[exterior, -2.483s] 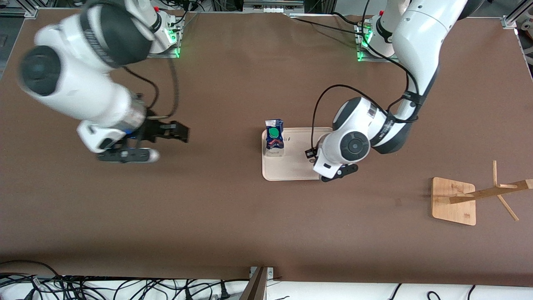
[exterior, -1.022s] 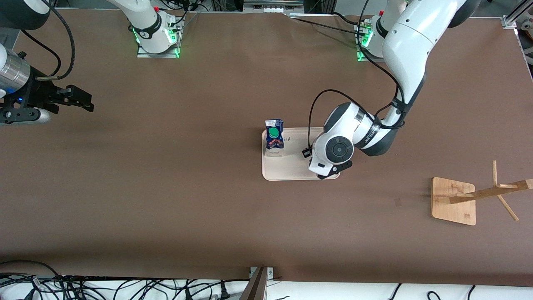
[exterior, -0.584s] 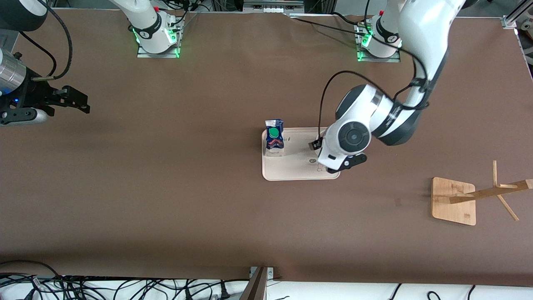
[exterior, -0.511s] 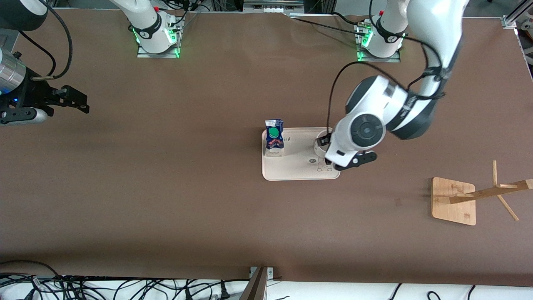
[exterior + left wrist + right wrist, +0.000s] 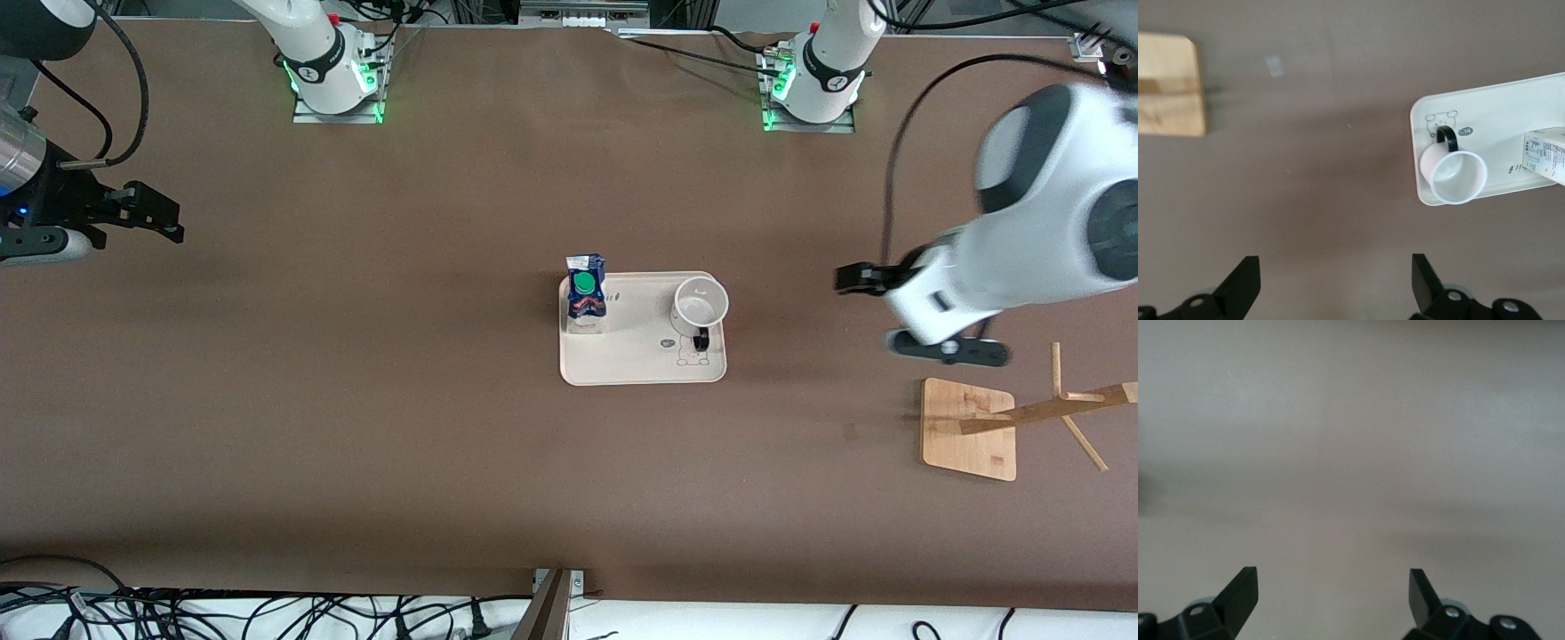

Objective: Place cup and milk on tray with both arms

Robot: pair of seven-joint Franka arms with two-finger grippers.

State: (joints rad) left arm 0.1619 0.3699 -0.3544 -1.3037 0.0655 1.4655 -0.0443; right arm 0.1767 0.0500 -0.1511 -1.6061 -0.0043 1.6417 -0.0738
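Milk carton and smiley mug both stand upright on the cream tray, the carton at the end toward the right arm and the mug at the end toward the left arm, so each sits on its own arm's side and the job looks done. Left gripper hangs over bare tabletop between tray and wooden rack base, jaws spread wide and empty. Right gripper waits over the tabletop's right-arm end, jaws likewise apart, holding nothing.
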